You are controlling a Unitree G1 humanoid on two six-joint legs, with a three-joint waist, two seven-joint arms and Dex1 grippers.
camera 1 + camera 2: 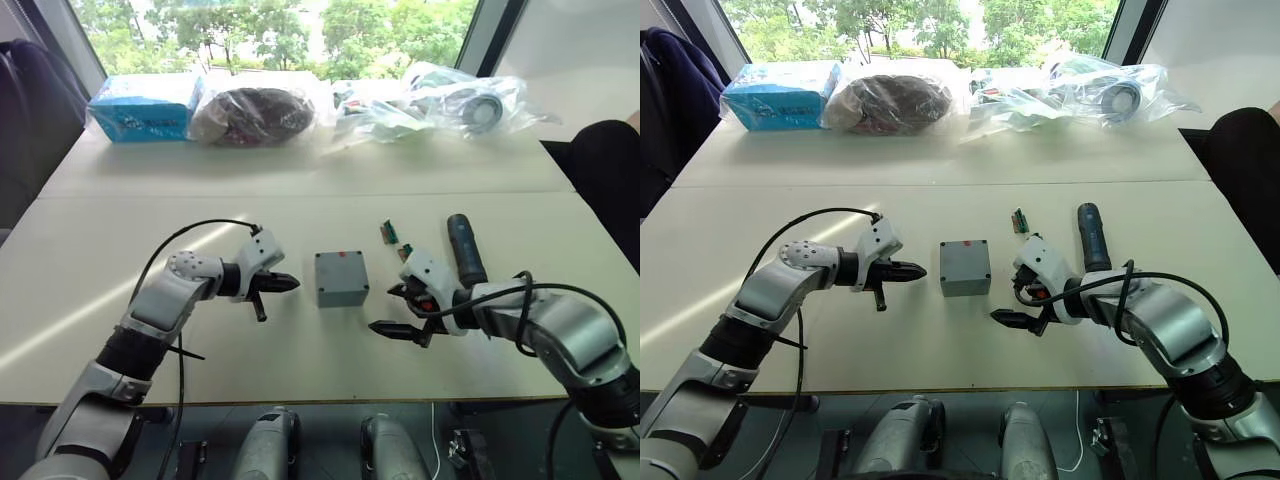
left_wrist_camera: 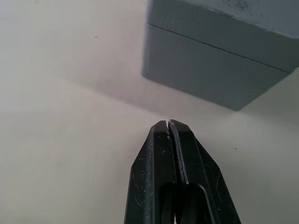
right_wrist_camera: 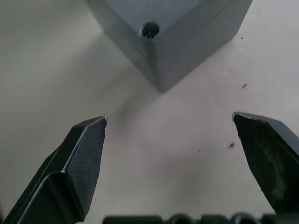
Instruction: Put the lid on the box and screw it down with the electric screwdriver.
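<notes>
1. The left gripper (image 2: 169,124) had its two black fingers pressed tightly together, with nothing between them. It hovered low over the table (image 1: 120,250), its tips aimed at the near side of the box (image 1: 341,278) and close to it without touching.

2. The right gripper (image 3: 170,122) had its fingers spread wide apart and held nothing. It was just above the tabletop on the box's other side, pointing at one corner of the box.

3. The box sat upright on the table between the two grippers. The lid (image 3: 154,18) was already on it: a seam ran around the grey body just under the top, and a screw hole (image 3: 149,31) showed in the lid's corner in the right wrist view. Whether a screw sat in that hole I could not tell. A small red dot marked the lid's top in the head views.

4. The electric screwdriver (image 1: 466,250) lay flat on the table beyond the right gripper, untouched, near the right forearm.

5. Small green parts (image 1: 389,233) lay between the box and the screwdriver, a little further back.

6. At the far edge of the table sat a blue packet (image 1: 145,105) and several clear plastic bags (image 1: 440,100) with items inside.
</notes>
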